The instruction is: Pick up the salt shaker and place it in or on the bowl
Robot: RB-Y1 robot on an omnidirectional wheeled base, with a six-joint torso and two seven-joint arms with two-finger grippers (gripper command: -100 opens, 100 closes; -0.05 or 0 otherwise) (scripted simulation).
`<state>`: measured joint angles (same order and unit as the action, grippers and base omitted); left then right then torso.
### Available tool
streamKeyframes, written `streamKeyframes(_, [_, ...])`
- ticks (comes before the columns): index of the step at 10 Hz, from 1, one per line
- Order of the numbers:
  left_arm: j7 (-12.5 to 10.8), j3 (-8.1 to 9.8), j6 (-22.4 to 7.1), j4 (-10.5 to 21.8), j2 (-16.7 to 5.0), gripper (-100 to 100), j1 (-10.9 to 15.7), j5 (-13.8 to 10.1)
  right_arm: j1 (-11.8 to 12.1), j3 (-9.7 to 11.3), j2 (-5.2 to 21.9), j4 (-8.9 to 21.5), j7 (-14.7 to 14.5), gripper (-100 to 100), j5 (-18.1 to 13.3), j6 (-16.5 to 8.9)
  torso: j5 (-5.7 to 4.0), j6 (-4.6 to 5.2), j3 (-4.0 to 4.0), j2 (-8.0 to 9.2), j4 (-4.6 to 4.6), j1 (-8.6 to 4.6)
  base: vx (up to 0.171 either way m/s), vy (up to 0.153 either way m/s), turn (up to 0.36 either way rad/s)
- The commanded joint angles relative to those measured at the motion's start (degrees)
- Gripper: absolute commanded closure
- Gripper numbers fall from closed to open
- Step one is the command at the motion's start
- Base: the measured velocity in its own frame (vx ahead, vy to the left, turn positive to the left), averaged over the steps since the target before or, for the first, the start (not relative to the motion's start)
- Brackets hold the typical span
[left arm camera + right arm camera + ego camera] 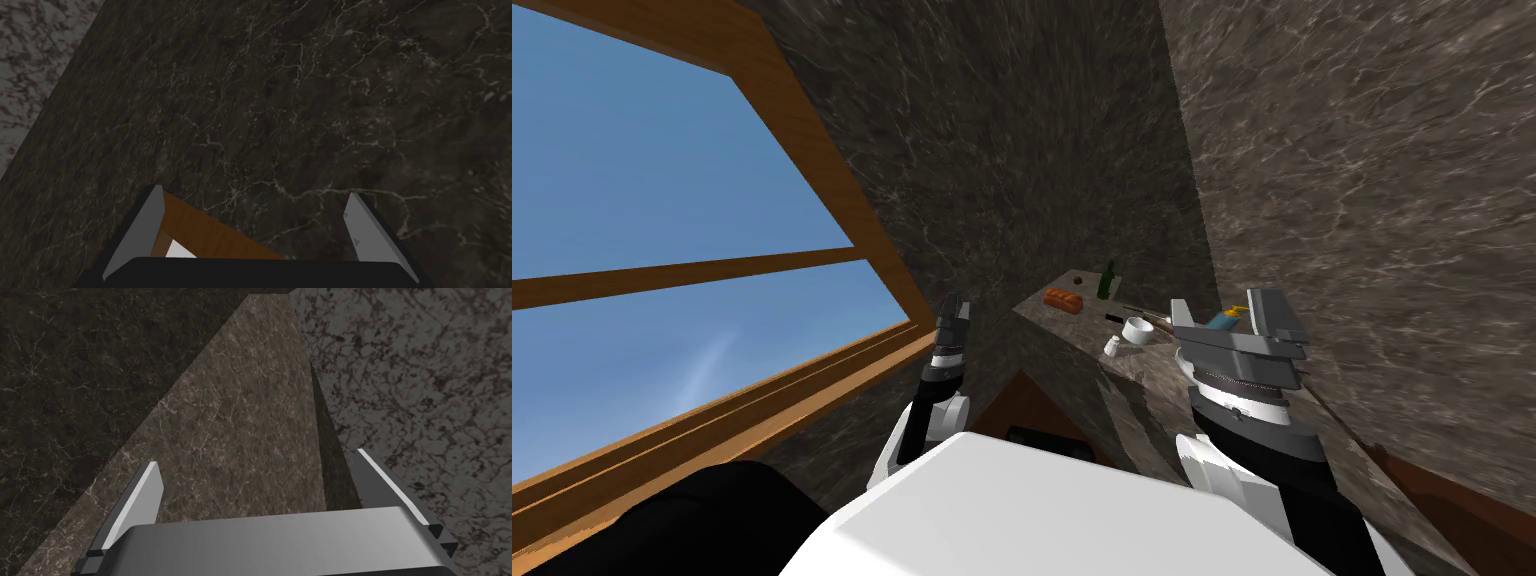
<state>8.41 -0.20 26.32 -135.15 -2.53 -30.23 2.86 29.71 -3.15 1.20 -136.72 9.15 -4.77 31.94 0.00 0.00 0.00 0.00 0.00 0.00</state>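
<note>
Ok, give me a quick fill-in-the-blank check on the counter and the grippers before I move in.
The salt shaker stands on the counter beside the bowl, and both are ____ in colour.
The bottle near the bread is ____.
Both the left gripper and the right gripper are ____, holding nothing.
Missing words: white; green; open.
</note>
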Motion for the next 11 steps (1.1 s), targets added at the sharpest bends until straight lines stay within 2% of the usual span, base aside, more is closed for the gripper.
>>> streamKeyframes(1, [0.00,0.00,0.00,0.00,0.00,0,0.00,0.00,-0.01,0.39,1.74,0.61,-0.67,-100,-0.93,-0.12,0.00,0.00,0.00,0.00,0.00,0.00,-0.006,-0.007,-0.101])
streamKeyframes(4, [0.00,0.00,0.00,0.00,0.00,0,0.00,0.00,-0.10,2.20,4.75,3.37,-3.84,-100,-5.18,-0.66,-0.02,0.02,0.04,0.08,0.02,-0.05,-0.021,-0.010,-0.192])
streamKeyframes(11, [0.00,0.00,0.00,0.00,0.00,0,0.00,0.00,-0.56,5.68,6.30,9.98,-11.44,-100,-14.33,-1.96,0.00,-0.01,0.01,0.01,0.00,0.03,-0.008,0.000,-0.197])
